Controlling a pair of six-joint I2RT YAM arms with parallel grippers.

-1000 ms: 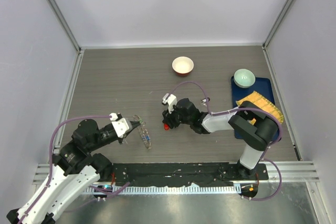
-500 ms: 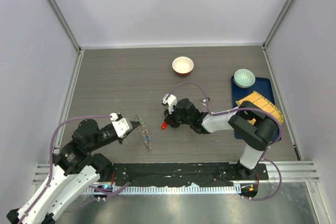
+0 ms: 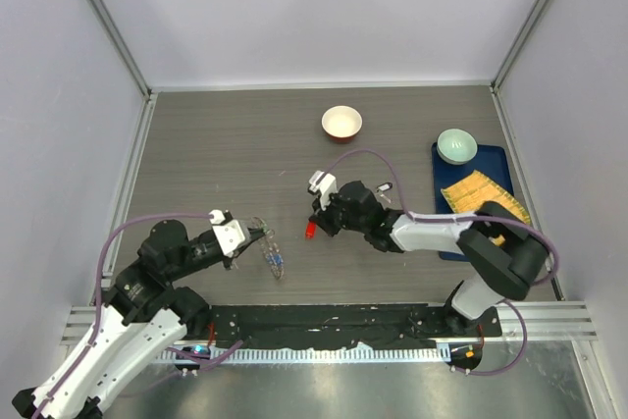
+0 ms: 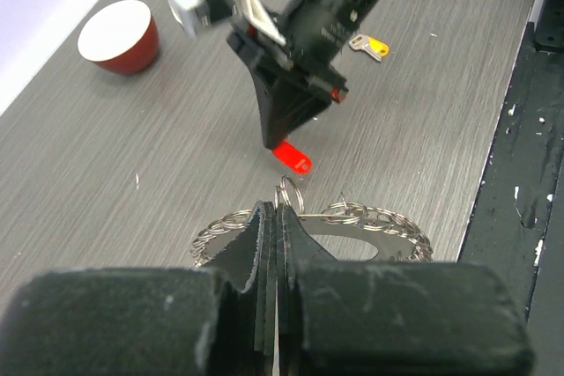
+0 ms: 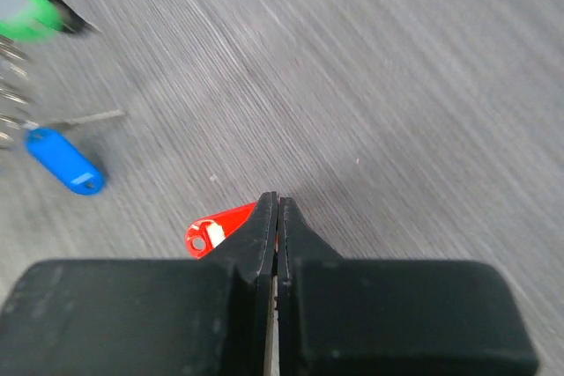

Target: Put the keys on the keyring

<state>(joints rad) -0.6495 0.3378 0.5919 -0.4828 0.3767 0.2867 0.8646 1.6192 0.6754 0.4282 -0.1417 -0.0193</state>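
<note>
Right gripper (image 3: 313, 225) jaws have closed since a second back, when they stood parted over red key (image 3: 310, 231). Right arm (image 3: 432, 231) elbow has swung toward lower right of overhead frame. Jaws now pressed together, red key pinched at tips, its head poking out left in right wrist view. Key at mid-frame overhead, near keyring (image 3: 273, 256), to its right. Left gripper (image 3: 254, 235) clamped tight on keyring edge; ring shows as thin sliver overhead. Blue key (image 5: 63, 161) and green key (image 5: 25, 11) at left of right wrist frame; whether threaded on, cannot tell. Yellow key (image 4: 374, 45) lies loose beyond right gripper. Red bowl (image 4: 119, 34) upper left in left wrist frame.
</note>
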